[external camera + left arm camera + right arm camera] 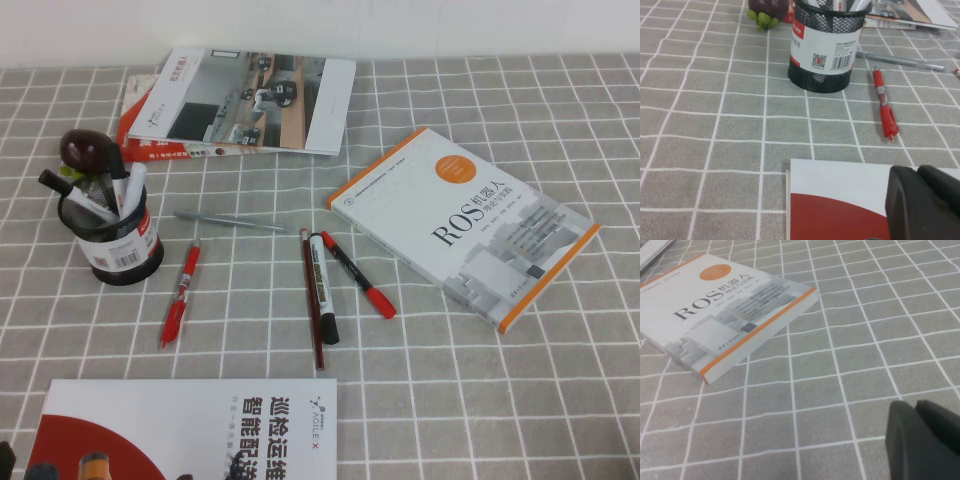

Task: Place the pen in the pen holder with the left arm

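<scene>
The left gripper (924, 200) is cut off by the edge of the left wrist view, only dark, closed fingertips being seen above the red-and-white booklet (840, 200), itself cropped. Beyond it, the pen holder (826, 45) is clipped at its rim, so its contents are only partly seen (the barcode print is too small to be read). The right gripper (922, 440) is likewise cropped in the right wrist view, its fingertips pressed together. In the high view neither gripper is shown clearly.

The pen (312, 298) lies flat on the checked cloth (450, 370), well apart from the pen holder (118, 235).
</scene>
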Available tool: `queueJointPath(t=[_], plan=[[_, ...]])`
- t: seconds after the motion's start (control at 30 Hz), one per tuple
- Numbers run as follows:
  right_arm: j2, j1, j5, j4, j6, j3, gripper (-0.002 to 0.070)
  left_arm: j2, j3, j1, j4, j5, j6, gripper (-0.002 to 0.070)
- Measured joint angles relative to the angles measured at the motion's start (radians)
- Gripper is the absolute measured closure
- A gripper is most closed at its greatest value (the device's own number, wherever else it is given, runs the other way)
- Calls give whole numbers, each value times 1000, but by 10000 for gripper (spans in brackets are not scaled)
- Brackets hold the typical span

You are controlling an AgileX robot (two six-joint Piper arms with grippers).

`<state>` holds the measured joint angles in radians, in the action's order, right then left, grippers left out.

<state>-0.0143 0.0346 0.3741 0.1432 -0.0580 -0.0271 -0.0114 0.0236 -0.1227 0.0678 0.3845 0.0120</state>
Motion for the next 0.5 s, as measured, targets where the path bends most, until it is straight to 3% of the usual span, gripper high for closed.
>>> queueJointPath(t=[0.5], plan=[[0, 0, 0, 0, 0, 0, 691, 0, 0, 0, 0, -20, 0, 678]])
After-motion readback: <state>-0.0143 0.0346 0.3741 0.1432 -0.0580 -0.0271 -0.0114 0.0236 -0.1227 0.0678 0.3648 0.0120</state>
